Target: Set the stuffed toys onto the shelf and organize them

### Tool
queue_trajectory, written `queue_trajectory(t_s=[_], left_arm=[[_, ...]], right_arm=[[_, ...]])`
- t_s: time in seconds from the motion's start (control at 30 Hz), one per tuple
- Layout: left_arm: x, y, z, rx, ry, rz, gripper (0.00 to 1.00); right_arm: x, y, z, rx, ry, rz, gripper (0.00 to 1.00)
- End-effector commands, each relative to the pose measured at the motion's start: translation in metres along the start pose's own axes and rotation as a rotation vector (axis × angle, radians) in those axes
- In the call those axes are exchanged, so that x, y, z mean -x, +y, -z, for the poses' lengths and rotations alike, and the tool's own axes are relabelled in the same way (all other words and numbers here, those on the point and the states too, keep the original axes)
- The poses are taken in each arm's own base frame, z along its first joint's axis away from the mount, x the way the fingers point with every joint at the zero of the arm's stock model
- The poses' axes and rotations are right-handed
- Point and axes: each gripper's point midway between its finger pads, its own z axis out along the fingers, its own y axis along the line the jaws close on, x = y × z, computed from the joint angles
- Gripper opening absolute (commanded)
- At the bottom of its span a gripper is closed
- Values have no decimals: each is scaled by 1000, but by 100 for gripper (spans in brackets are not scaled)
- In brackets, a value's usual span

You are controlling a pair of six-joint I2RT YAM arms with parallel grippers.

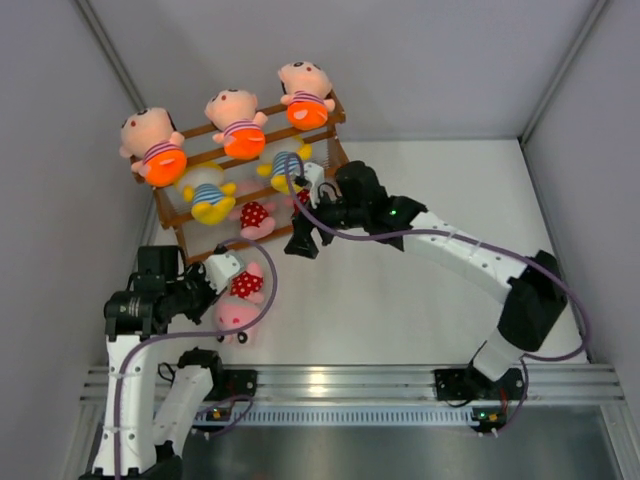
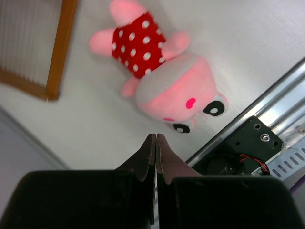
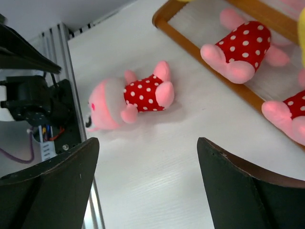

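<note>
Step in hand: by my judgement, picking up the last loose pink doll [image 2: 157,71] and setting it on the bottom tier.
Doll position: it lies on its back on the table [image 1: 400,290], at 7 o'clock from the shelf [image 2: 61,47] in the top view, clear of the frame.
Shelf load: peach dolls [image 1: 235,122] on the top tier, yellow dolls [image 1: 210,198] on the middle tier, two pink shelf dolls [image 3: 240,50] on the bottom tier.
Left gripper [image 2: 156,138]: fingers pressed together, holding nothing. The loose doll's head is at 12 o'clock, just beyond the tips.
Right gripper [image 3: 147,143]: fingers spread wide, empty, just in front of the bottom tier. The loose doll is at 11 o'clock.
Method: I would open the left fingers before descending, then straddle the red dress, not the wide head.
Placement: aim for the bare slats by the shelf corner, feet outward to match the row.
Caution: I would keep the arms apart, since both work near that corner.
</note>
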Motion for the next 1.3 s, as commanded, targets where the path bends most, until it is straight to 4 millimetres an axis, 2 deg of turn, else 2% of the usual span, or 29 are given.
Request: queue_trajectory(t_s=[0.0,0.03,0.07,0.1,0.13,0.17,0.2,0.23,0.27,0.37,0.4,0.57,0.63,0.73,0.77,0.8,0.83,0.9,0.93,0.97,1.0,1.03,1.07,1.1,1.13,1.17,1.2,1.23,1.27], left_arm=[[-38,36,17,297,199,250,0],[-44,38,19,331,221,282,0],[-51,42,26,396,246,301,0],[-57,42,27,422,258,325,0],[-57,40,30,442,244,335,1],[-58,40,31,451,237,349,7],[-58,36,29,437,234,370,11],[-58,33,27,422,228,374,16],[-58,30,24,403,226,377,28],[-55,24,16,347,217,376,58],[-55,24,16,343,222,376,62],[-43,16,9,264,170,373,70],[-40,14,8,251,154,371,71],[-35,11,7,230,130,372,72],[-35,10,7,226,127,371,72],[-33,9,6,215,121,371,72],[-33,8,5,206,120,371,73],[-30,7,4,193,110,374,73],[-29,6,3,185,107,375,73],[-28,5,4,183,102,374,73],[-26,4,4,172,91,371,74],[-25,3,3,165,86,370,75],[-23,2,3,158,76,358,77],[-20,1,4,149,61,347,78],[-17,1,4,142,48,340,81],[-14,1,6,141,36,325,85],[-11,0,7,136,24,314,87],[-7,-1,7,118,7,305,98],[-3,0,10,119,-9,282,98]], right_arm=[[-3,-5,-35,66,29,85,82],[7,-5,-42,69,10,98,82],[7,1,-52,84,11,104,81],[-5,-2,-71,86,37,86,81],[1,-4,-81,67,28,92,80],[-19,0,-101,74,76,50,80],[-24,3,-110,77,89,27,80],[-26,3,-120,65,80,19,81],[-42,8,-135,69,102,0,85],[-62,1,-158,3,96,-68,87],[-65,-3,-163,-25,91,-100,88],[-89,-20,-186,-81,74,-168,89],[-95,-12,-194,-51,73,-192,88],[-115,-7,-203,-40,96,-222,83],[-121,-7,-204,-45,101,-235,76],[-121,-7,-205,-44,90,-263,69],[-127,-8,-205,-47,86,-275,50],[-131,-6,-204,-44,93,-304,29],[-124,-4,-200,-41,83,-308,9],[-121,-2,-196,-40,77,-327,0],[-128,-3,-189,-57,88,-345,0],[-119,-3,-183,-62,52,-353,0],[-91,5,-166,-57,-15,-389,0],[-100,-2,-155,-114,-27,-428,0],[-62,2,-132,-122,-137,-449,0],[-74,-9,-119,-205,-169,-542,0],[-65,-9,-107,-221,-224,-579,0],[-41,-3,-87,-221,-312,-605,0],[-42,-9,-76,-263,-376,-664,0]])
